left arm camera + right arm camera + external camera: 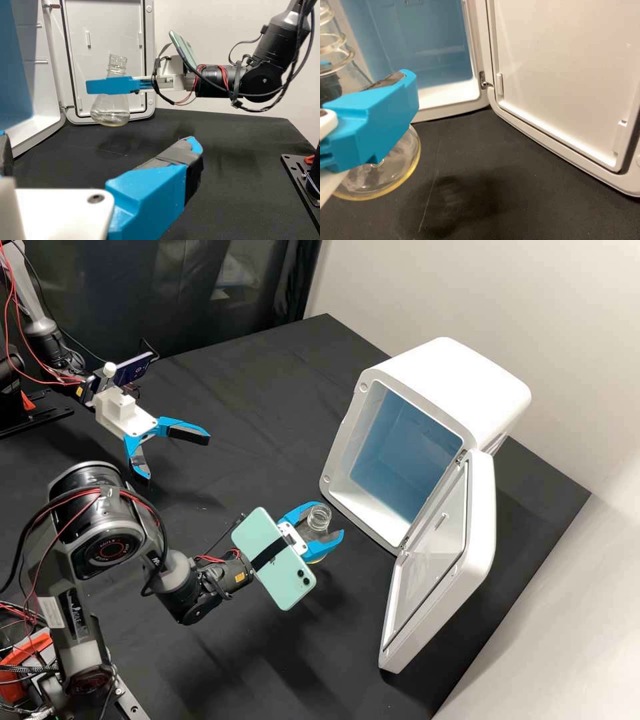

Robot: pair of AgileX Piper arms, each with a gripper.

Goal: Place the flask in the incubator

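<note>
**Carrying the flask through the open mouth of the incubator**

The black laboratory bench [267,393] is carrying the white box-shaped incubator with a pale blue chamber [460,383] near its far right edge. Its white hinged door [440,553] is standing wide open toward the near right corner.

The right gripper [327,523] is pinching the clear glass conical flask [319,515] by the neck, just in front of the chamber mouth. The left gripper [175,457] is hanging spread and holding nothing near the far left edge, well apart from the flask.

To do this step well, the right arm probably needs to be:
- keeping the flask upright;
- lifting it enough to clear the white lower lip;
- going straight in, away from the hinge side;
- resting the base on the chamber floor before spreading its fingers.

The left arm is best left parked.

The left wrist view is giving the side profile. The blue fingers are clamping just under the threaded mouth, and the base seems to be hanging clear of the bench, with a faint shadow beneath. The high view is looking down on the flask's mouth and leaving that height unclear. The right wrist view is adding the lip, the hinge and the chamber floor ahead.
</note>
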